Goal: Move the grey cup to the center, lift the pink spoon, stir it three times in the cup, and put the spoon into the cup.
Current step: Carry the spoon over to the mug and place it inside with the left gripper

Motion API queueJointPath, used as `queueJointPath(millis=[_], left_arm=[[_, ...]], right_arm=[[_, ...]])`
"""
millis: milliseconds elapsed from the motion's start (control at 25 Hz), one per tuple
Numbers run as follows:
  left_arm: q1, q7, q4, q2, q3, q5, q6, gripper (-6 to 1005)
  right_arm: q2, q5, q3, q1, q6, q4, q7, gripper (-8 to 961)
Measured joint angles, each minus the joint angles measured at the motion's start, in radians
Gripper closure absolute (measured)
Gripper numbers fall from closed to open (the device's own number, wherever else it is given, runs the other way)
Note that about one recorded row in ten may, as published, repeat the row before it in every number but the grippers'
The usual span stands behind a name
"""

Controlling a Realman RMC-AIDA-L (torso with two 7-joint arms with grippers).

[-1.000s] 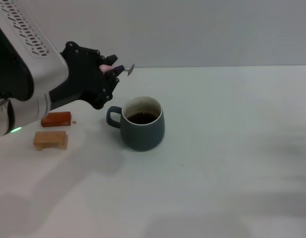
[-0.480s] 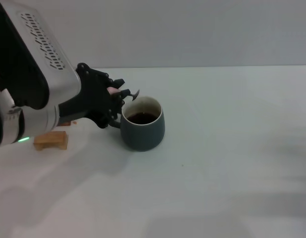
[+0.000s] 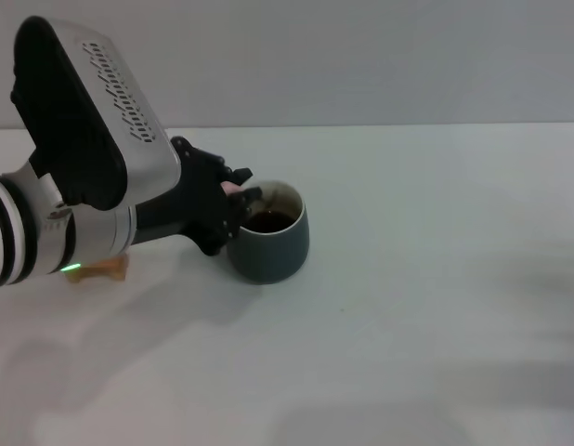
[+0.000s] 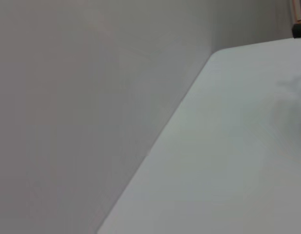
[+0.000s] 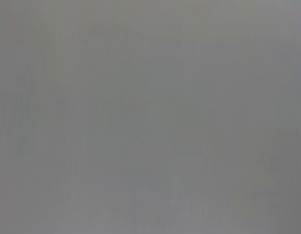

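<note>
The grey cup (image 3: 271,239) stands on the white table (image 3: 426,307), left of the middle, with dark liquid inside. My left gripper (image 3: 233,199) is at the cup's left rim, shut on the pink spoon (image 3: 242,195). Only a bit of pink handle and the grey neck show between the black fingers. The spoon's bowl end points down into the cup's mouth. The cup's handle is hidden behind the gripper. The right gripper is not in view.
The light wooden block (image 3: 106,269) peeks out under my left forearm at the left. The reddish-brown block is hidden behind the arm. The wrist views show only wall and bare table.
My left gripper has moved down and right with the spoon, from above and behind the cup to its left rim. The spoon's bowl now dips into the cup. The cup has not moved.
</note>
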Motion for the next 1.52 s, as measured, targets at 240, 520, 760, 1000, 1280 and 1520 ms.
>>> queueJointPath(millis=[240,520,760,1000,1280,1520], left_arm=[[-0.036,-0.003,0.081,-0.002,-0.007,0.005,0.005,854],[-0.099,-0.003,0.183,-0.002,-0.023,0.006,0.036,854],[-0.162,0.002,0.256,-0.002,-0.029,0.006,0.037,853],[-0.195,0.004,0.283,-0.002,-0.002,0.005,0.054,853],[-0.18,0.004,0.255,-0.003,0.02,0.005,0.026,854],[-0.133,0.004,0.228,-0.001,0.0,0.008,0.013,854]], right_arm=[[-0.002,0.0,0.0,0.003,-0.001,-0.005,0.0,954],[-0.002,0.0,0.0,0.004,-0.002,-0.01,0.0,953],[-0.002,0.0,0.0,-0.001,-0.003,-0.014,0.0,954],[0.001,0.0,-0.003,-0.003,-0.003,-0.013,0.0,954],[0.001,0.0,-0.006,-0.001,-0.002,-0.008,0.0,954],[0.001,0.0,-0.009,0.001,-0.002,-0.008,0.0,954]])
